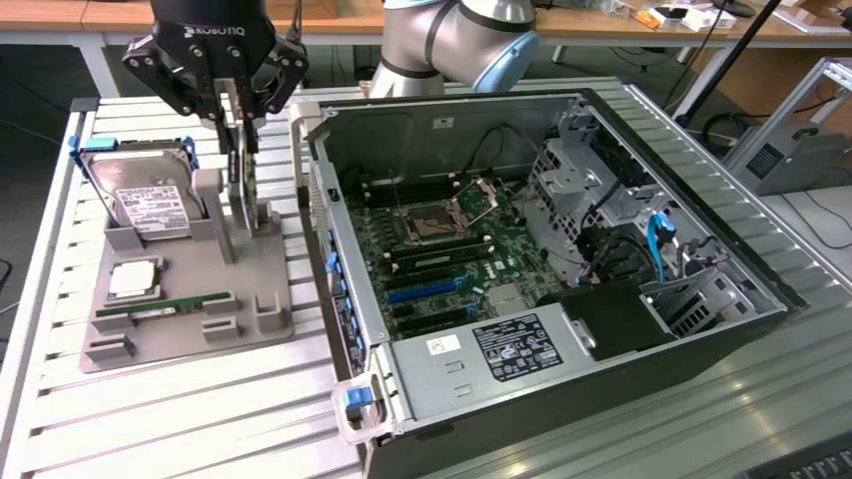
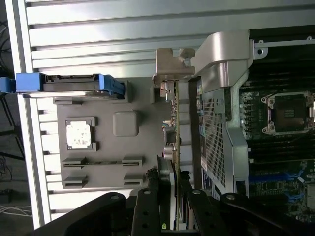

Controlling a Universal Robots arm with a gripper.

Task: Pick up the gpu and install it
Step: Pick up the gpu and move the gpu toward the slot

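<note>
Nearest the exterior camera stands the open computer case (image 1: 399, 130), its blue slots (image 1: 426, 289) bare, so nothing is installed yet. On that view's left, on the gray tray (image 1: 187, 329), the graphics card (image 1: 241, 200) stands on edge with the claw (image 1: 239, 135) over it. The hard drive (image 1: 140, 195) and memory stick (image 1: 167, 306) lie nearby. Whether the card's lower edge has left its stand I cannot tell.

From the wrist, the claw's fingers (image 2: 165, 179) press on both flat sides of the card, pinching it. I judge the pickup begun, with the lift and the seating left. The card shows edge-on, its long axis level and alongside the case's wall, its faces upright.
</note>
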